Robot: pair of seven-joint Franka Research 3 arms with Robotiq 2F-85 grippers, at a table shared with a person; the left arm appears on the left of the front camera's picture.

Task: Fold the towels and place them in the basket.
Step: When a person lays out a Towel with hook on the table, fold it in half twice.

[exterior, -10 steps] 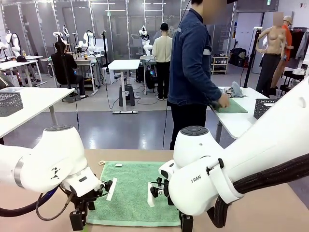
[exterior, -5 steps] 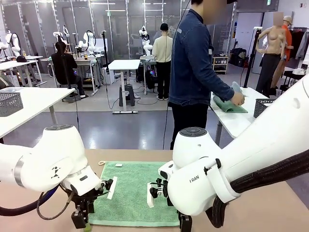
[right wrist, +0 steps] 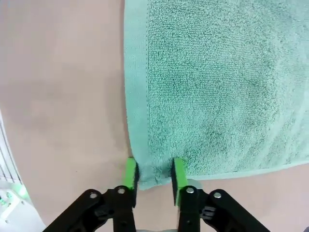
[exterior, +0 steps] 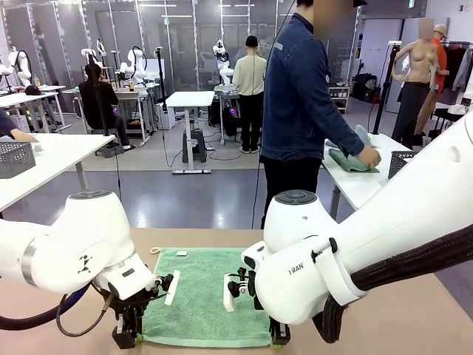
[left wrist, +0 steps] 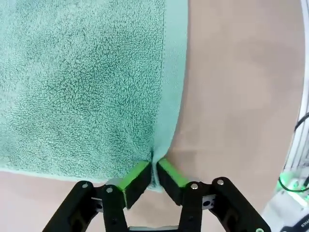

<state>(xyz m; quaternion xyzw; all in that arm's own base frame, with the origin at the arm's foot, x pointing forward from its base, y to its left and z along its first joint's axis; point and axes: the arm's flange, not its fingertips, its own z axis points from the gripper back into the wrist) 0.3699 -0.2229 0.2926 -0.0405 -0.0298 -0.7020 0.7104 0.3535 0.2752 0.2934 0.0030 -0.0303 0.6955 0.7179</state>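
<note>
A mint green towel (exterior: 199,292) lies flat on the tan table between my arms, its small white loop at the far left corner. In the front view my left gripper (exterior: 127,339) is down at the towel's near left corner and my right gripper (exterior: 276,336) at its near right corner. The left wrist view has my left gripper (left wrist: 153,175) shut, its green pads pinching the towel (left wrist: 87,82) at the hem corner. Seen from the right wrist, the right gripper (right wrist: 153,175) is still closing, with the corner of the towel (right wrist: 222,82) between its pads. A dark mesh basket (exterior: 405,164) stands on a side table far right.
Bare tan table (exterior: 414,318) lies to the right of the towel and around it. A person (exterior: 299,111) stands beyond the far edge, handling a green cloth (exterior: 347,160) on the side table. Another mesh basket (exterior: 15,158) sits on a white table at left.
The left gripper went from open to shut on the towel's near left corner, the right is still closing on the near right one, and the near edge drew in slightly. The person shifted the green cloth on the side table.
</note>
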